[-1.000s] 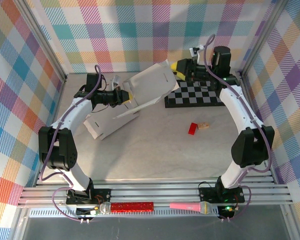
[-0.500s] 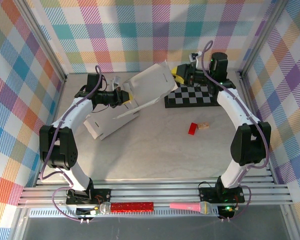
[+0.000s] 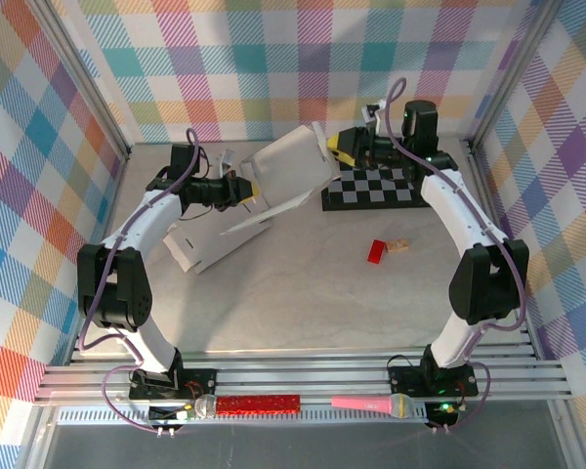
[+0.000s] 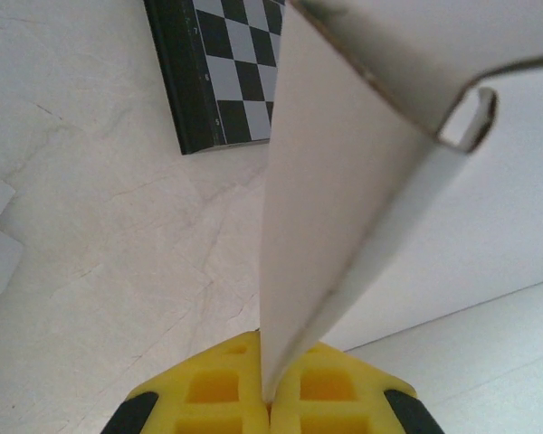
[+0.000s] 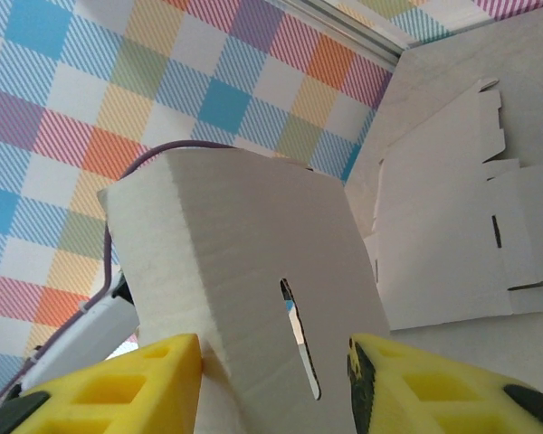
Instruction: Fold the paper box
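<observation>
The right gripper (image 3: 334, 147) is at the right end of the paper box (image 3: 288, 166), which hangs tilted above the far side of the table (image 3: 303, 293). Its jaws straddle the slotted panel; whether they pinch it I cannot tell. The left gripper (image 3: 246, 189) is clenched on the box's near-left edge. The fold should go best with that clamp firm and the crease along the scored line. The half-formed box holds nothing visible. A flat blank (image 3: 210, 239) lies to the left.
</observation>
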Controlling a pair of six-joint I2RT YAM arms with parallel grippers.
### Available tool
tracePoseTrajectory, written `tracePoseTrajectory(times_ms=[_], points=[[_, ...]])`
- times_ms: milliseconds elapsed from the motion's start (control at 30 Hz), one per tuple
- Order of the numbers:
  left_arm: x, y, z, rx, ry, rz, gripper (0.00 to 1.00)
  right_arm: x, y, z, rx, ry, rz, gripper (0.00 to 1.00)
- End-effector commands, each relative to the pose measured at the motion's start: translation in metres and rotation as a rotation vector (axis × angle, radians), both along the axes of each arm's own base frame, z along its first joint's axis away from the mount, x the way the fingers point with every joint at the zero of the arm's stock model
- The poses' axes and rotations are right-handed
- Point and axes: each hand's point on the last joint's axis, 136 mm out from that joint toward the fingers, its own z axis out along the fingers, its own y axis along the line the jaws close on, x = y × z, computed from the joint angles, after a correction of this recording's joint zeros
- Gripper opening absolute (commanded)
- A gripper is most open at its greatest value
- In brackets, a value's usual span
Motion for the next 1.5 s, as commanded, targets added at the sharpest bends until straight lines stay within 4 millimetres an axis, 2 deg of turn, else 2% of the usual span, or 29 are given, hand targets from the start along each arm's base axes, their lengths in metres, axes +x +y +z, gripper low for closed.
tracePoseTrajectory(times_ms=[0, 433, 600, 700, 867, 967, 1167, 1467], points=[[-0.001, -0.009, 0.01, -0.013, -0.022, -0.035, 0.0, -0.011, 0.004, 0.006, -0.082, -0.072, 0.0, 0.48], [-0.005, -0.009, 0.012, 0.003, -0.03, -0.044, 0.0, -0.006, 0.013, -0.016, -0.388, -0.162, -0.07, 0.49], [-0.007, -0.009, 0.012, 0.007, -0.033, -0.044, 0.0, -0.007, 0.016, -0.021, -0.448, -0.188, -0.076, 0.49], [-0.007, -0.009, 0.012, 0.009, -0.031, -0.044, 0.0, -0.011, 0.019, -0.02, -0.429, -0.192, -0.056, 0.53], [-0.007, -0.009, 0.012, 0.011, -0.033, -0.041, 0.0, -0.018, 0.021, -0.02, -0.405, -0.176, -0.027, 0.52], [-0.008, -0.009, 0.011, 0.012, -0.029, -0.042, 0.0, -0.023, 0.023, -0.017, -0.38, -0.171, -0.013, 0.55], [-0.008, -0.009, 0.012, 0.005, -0.029, -0.044, 0.0, -0.027, 0.009, 0.001, -0.252, -0.145, -0.019, 0.59], [-0.007, -0.012, 0.012, -0.014, -0.019, -0.053, 0.0, -0.033, -0.006, 0.009, -0.125, -0.11, 0.025, 0.6]])
